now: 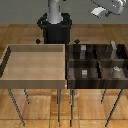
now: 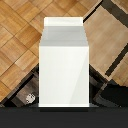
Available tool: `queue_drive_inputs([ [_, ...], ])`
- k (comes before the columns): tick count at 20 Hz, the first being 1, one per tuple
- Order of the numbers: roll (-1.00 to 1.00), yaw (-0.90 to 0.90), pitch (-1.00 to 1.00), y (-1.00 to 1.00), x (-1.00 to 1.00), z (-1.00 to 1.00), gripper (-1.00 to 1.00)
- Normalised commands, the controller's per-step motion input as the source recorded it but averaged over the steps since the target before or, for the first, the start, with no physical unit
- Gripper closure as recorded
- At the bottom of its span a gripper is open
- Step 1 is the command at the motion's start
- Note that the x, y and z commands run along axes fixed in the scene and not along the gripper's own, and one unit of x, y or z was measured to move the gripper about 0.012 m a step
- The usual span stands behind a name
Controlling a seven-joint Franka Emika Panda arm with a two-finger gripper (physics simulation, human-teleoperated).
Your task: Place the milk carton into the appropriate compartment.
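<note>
The milk carton (image 2: 64, 62) is a pale grey-white box with a gabled top and fills the middle of the wrist view. In the exterior view it shows as a small white shape (image 1: 98, 11) held in my gripper (image 1: 102, 10), high in the air at the exterior view's upper right. That is above and behind the dark compartment tray (image 1: 97, 61). The gripper is shut on the carton. Its fingers are hidden in the wrist view.
A light wooden bin (image 1: 35, 62) stands on thin legs at the exterior view's left, next to the dark tray. The dark tray's compartments hold a tiny grey cube (image 1: 85, 73) and small grey shapes, one of which also shows in the wrist view (image 2: 29, 97). The robot base (image 1: 55, 25) stands behind.
</note>
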Motion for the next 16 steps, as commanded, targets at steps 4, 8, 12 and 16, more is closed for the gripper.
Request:
queue_drive_inputs([
  [4, 0.0, 0.0, 0.0, 0.0, -0.25, -0.25, 1.0],
  [8, 0.0, 0.0, 0.0, -0.75, 0.0, 0.0, 1.0],
  [12, 0.0, 0.0, 0.0, -0.25, 0.0, 0.0, 1.0],
  [16, 0.0, 0.0, 0.0, 0.0, 0.0, 0.0, 1.0],
])
